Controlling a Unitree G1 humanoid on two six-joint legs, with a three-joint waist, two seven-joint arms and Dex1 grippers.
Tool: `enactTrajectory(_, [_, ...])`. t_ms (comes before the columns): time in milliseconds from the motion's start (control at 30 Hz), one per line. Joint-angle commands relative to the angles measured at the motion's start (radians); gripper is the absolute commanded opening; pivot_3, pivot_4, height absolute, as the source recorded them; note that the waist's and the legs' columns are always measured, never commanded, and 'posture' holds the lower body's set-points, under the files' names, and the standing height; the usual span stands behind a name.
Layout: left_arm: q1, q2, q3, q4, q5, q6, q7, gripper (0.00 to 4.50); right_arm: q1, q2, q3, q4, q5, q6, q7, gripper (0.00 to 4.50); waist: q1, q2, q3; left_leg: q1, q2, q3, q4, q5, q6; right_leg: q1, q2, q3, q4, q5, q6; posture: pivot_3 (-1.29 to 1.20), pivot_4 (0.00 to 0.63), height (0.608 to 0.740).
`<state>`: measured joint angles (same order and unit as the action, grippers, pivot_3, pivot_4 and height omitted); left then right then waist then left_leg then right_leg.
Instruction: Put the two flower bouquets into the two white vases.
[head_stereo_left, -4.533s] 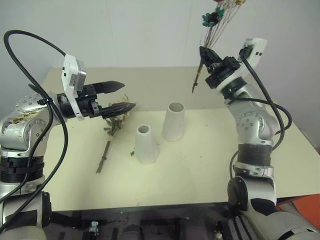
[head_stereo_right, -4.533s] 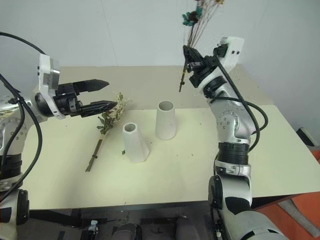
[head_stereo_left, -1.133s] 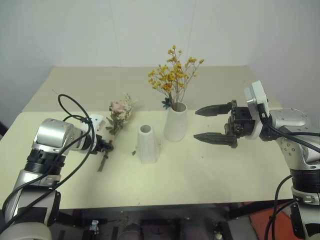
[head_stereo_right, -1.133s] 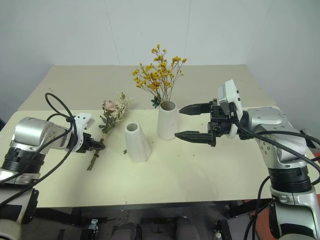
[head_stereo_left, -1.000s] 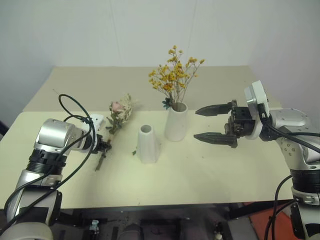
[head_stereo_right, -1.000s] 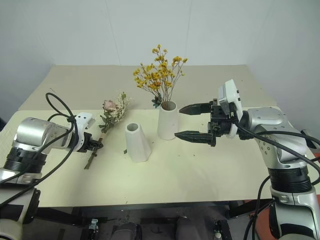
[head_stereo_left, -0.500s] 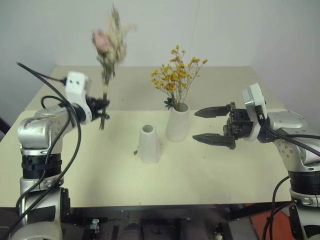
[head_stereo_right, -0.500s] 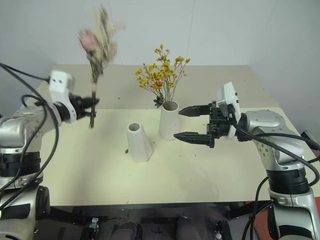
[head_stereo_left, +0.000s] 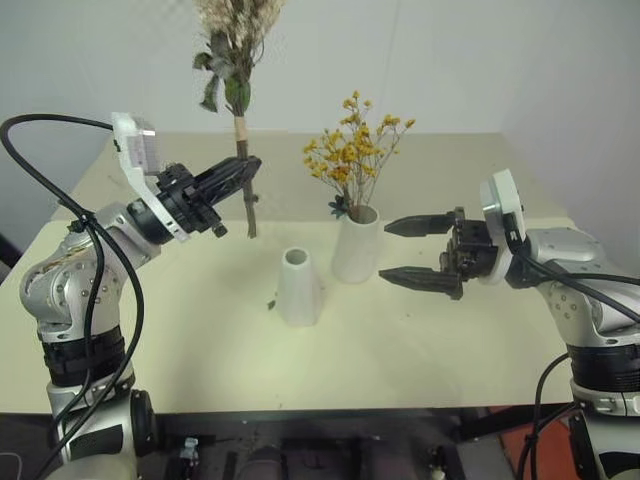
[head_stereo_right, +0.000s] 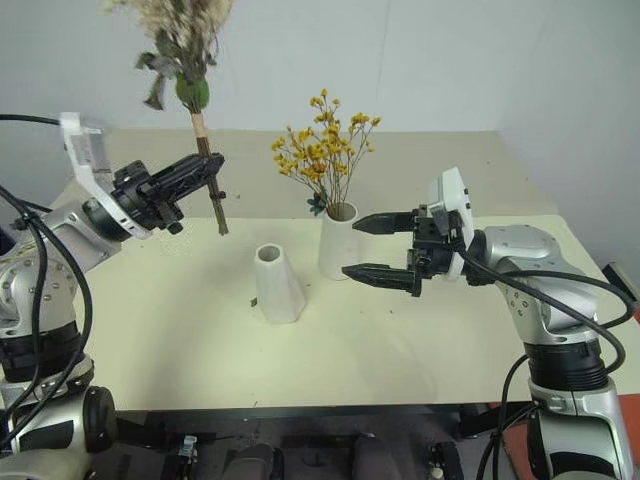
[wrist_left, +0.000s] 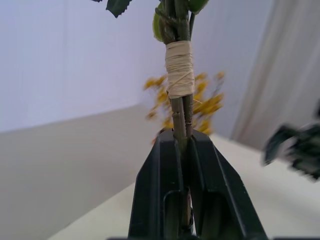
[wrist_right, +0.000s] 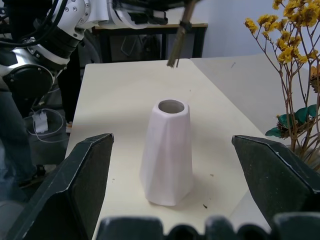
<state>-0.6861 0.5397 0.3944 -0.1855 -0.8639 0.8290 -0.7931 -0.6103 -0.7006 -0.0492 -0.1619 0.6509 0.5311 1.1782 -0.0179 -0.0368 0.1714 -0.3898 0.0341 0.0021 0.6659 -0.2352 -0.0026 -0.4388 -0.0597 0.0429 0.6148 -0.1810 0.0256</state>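
My left gripper (head_stereo_left: 244, 172) is shut on the stem of the white-cream bouquet (head_stereo_left: 236, 40), holding it upright in the air to the left of and above the vases. The left wrist view shows the twine-wrapped stem (wrist_left: 179, 75) pinched between the fingers (wrist_left: 160, 165). The shorter white vase (head_stereo_left: 297, 288) stands empty at the table's middle, also seen as a vase (wrist_right: 167, 152) between the right fingers' tips. The taller vase (head_stereo_left: 356, 245) holds the yellow-orange bouquet (head_stereo_left: 352, 150). My right gripper (head_stereo_left: 384, 252) stands open, level, just right of the taller vase, holding nothing.
The cream table (head_stereo_left: 200, 340) has bare room in front of and to both sides of the vases. A few plant crumbs (head_stereo_left: 270, 304) lie beside the shorter vase. A white wall rises behind the table.
The left gripper closed on the white-cream bouquet on the table, lifted it upright, and has now carried it higher and to the right, toward the vases. The right gripper opened and moved down and sideways.
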Motion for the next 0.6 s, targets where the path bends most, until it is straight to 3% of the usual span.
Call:
enactTrajectory(33, [-0.005, -0.007, 0.021, -0.02, -0.095, -0.021, -0.044, 0.01, -0.003, 0.002, -0.018, -0.037, 0.01, -0.009, -0.013, 4.5, 0.0, 0.0, 0.0, 0.0, 0.0, 0.0, 0.0, 0.0, 0.0, 0.0, 0.0, 0.0, 0.0, 0.0, 0.0, 0.0, 0.15, 0.74])
enactTrajectory(167, [-0.005, -0.001, -0.016, -0.005, -0.144, -0.003, -0.088, 0.01, -0.007, 0.013, -0.014, -0.039, 0.007, -0.01, -0.026, 4.5, 0.0, 0.0, 0.0, 0.0, 0.0, 0.0, 0.0, 0.0, 0.0, 0.0, 0.0, 0.0, 0.0, 0.0, 0.0, 0.0, 0.15, 0.74])
enactTrajectory(400, [0.009, 0.013, -0.081, 0.011, -0.087, -0.068, -0.128, 0.01, -0.003, 0.025, -0.016, -0.055, 0.01, -0.007, -0.051, 4.5, 0.0, 0.0, 0.0, 0.0, 0.0, 0.0, 0.0, 0.0, 0.0, 0.0, 0.0, 0.0, 0.0, 0.0, 0.0, 0.0, 0.15, 0.74])
enactTrajectory(600, [0.003, -0.031, -0.129, 0.057, -0.019, -0.172, -0.136, 0.01, 0.005, 0.024, -0.02, -0.071, 0.016, -0.001, -0.066, 4.5, 0.002, 0.0, 0.0, 0.0, 0.0, 0.0, 0.001, 0.0, 0.0, 0.0, 0.0, 0.0, 0.0, 0.0, 0.0, 0.0, 0.15, 0.74])
